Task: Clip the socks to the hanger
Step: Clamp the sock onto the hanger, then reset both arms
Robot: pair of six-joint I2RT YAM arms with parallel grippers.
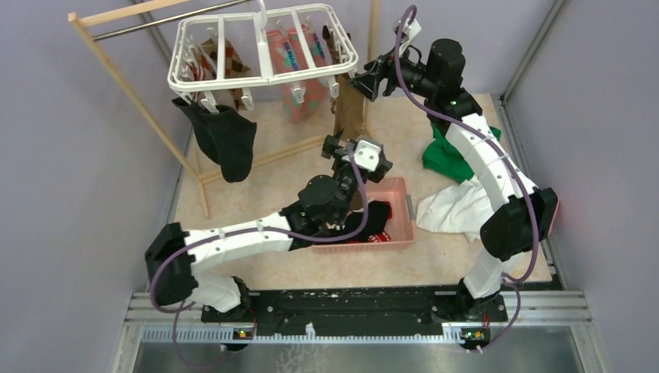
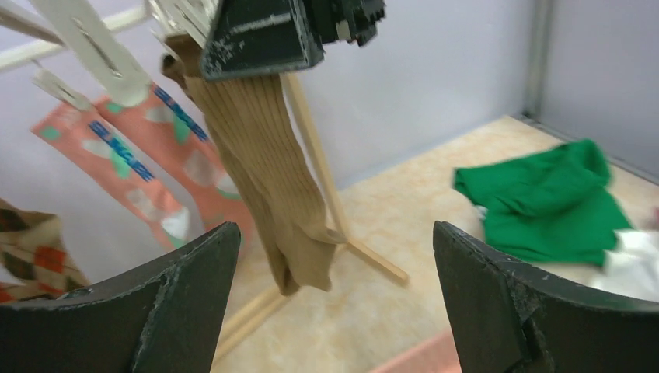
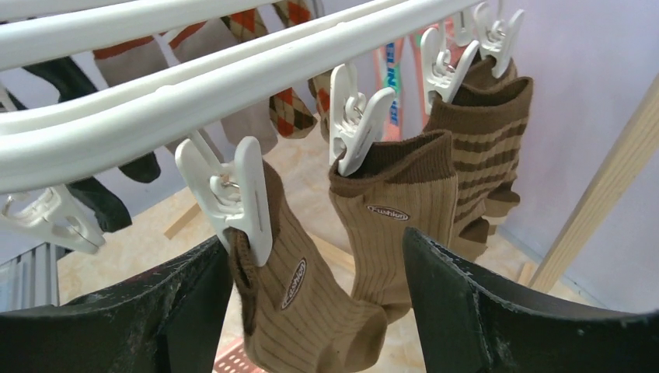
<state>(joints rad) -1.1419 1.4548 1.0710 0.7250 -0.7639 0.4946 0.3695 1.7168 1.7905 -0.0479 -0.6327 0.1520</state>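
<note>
The left gripper (image 2: 334,233) has its jaws spread wide with nothing between them. Ahead of the gap the table (image 2: 404,303) runs to the wall. The green cloth (image 2: 559,202) lies out past the jaw on the right of the wrist view. A slanted leg of the wooden rack (image 2: 315,148) crosses straight ahead of the gap. The plain brown socks (image 2: 272,179) hang in front of that leg, above the gap and a little toward the other jaw, apart from both fingers. Beyond that jaw hang the pink patterned socks (image 2: 132,163) and an argyle sock (image 2: 31,256). The pink basket (image 1: 392,181), with a black sock (image 1: 378,217) in it, sits below this gripper. The right gripper (image 3: 315,241) is also spread wide and holds nothing, raised close under the edge bar of the white hanger (image 3: 233,70). One clip (image 3: 241,194) pinning a brown sock hangs just above the tip of the jaw on the left of its wrist view; I cannot tell whether they touch. The other clipped brown sock hangs farther ahead, in line with the gap. The striped sock (image 3: 486,132) hangs beyond the opposite jaw, and a rack post lies outside that.
</note>
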